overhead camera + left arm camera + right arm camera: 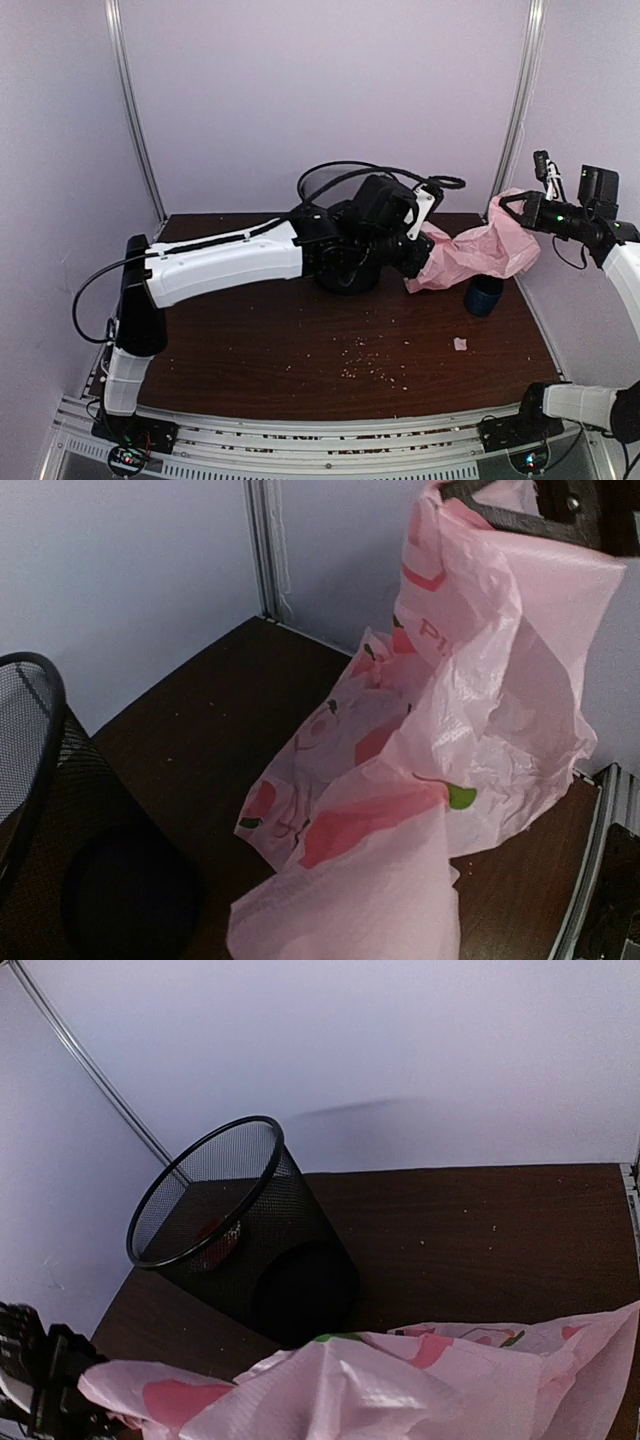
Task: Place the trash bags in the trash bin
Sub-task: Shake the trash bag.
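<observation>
Soft, even, faintly lilac light fills all three views, leaving only a dim shadow streak on the pale wall (420,1040) above the black wire-mesh round bin (250,1250), while the thin pale-pink plastic bag (490,720) shows its creases fairly sharply in the wrist frames.

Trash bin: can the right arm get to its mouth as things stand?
Probably not cleanly. The left arm hangs directly over the trash bin, and the right tool is off to its right, shut on the pink bag stretched across to the left tool.
</observation>
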Available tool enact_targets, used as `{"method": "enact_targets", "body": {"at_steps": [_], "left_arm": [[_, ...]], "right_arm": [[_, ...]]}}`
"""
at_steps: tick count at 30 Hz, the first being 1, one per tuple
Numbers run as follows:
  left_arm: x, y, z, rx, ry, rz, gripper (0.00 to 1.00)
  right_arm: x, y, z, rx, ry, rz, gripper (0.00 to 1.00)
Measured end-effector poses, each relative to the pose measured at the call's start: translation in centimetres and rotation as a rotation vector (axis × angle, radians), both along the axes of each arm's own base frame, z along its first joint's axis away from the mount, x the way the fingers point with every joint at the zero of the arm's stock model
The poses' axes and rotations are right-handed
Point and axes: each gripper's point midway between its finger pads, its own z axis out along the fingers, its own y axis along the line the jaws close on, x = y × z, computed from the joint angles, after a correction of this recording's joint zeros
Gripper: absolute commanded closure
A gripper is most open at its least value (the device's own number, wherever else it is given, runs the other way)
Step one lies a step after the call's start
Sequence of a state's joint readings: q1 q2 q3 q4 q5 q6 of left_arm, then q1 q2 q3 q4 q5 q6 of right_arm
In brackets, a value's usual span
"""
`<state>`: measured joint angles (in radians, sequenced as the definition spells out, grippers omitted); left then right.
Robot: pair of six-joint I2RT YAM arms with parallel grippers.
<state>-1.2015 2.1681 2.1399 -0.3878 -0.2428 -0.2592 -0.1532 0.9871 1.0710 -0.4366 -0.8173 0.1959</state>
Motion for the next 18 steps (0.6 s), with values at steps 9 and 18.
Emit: {"method": "enact_targets", "body": {"at_steps": [9, 18], "left_arm": [[2.2, -0.5, 11.9, -0.178, -0.323, -0.017, 1.0], [-22.9, 9.5, 34.3, -0.643, -1.039, -0.177, 1.0]], "right_arm": [[2.0, -0.1, 22.2, -0.012, -0.477, 0.01, 1.0], [-30.5, 7.4, 36.2, -0.375, -1.369, 0.205, 1.0]]}}
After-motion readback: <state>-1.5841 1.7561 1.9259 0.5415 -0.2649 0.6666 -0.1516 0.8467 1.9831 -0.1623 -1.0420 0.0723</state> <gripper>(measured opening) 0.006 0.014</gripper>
